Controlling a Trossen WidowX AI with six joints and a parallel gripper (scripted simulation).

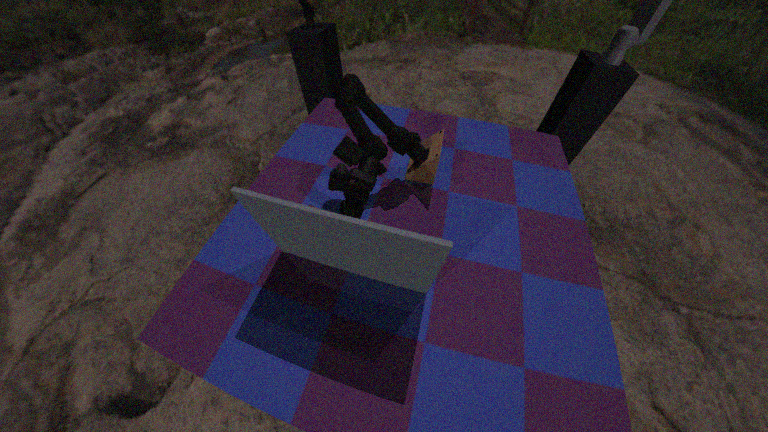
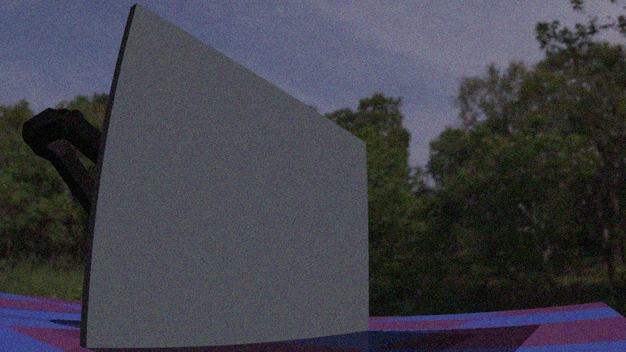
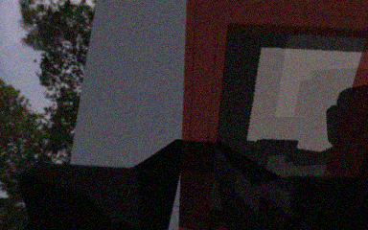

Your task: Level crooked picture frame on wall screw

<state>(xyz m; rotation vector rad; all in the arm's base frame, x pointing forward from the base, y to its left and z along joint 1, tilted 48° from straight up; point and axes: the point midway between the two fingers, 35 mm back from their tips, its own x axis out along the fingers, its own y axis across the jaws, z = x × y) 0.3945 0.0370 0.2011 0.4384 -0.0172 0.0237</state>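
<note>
The picture frame [image 3: 201,72] shows only in the wrist view: a red-brown border around a dark inner band and a pale picture. It hangs on the grey wall panel [image 3: 134,81] [image 1: 351,243] [image 2: 221,218], on the side facing the arm. The top and exterior views see the panel from behind, so the frame and the screw are hidden there. My gripper [image 3: 197,147] is shut on the frame's left edge, with a dark finger on each side of it. The arm [image 1: 362,138] [image 2: 59,138] reaches to the panel from the far side. I cannot tell the frame's tilt.
The panel stands on a blue and purple checkered mat [image 1: 555,302]. An orange wedge-shaped object [image 1: 428,161] lies on the mat beside the arm. Two black posts [image 1: 314,62] [image 1: 586,102] stand at the mat's far edge. Rocky ground surrounds it.
</note>
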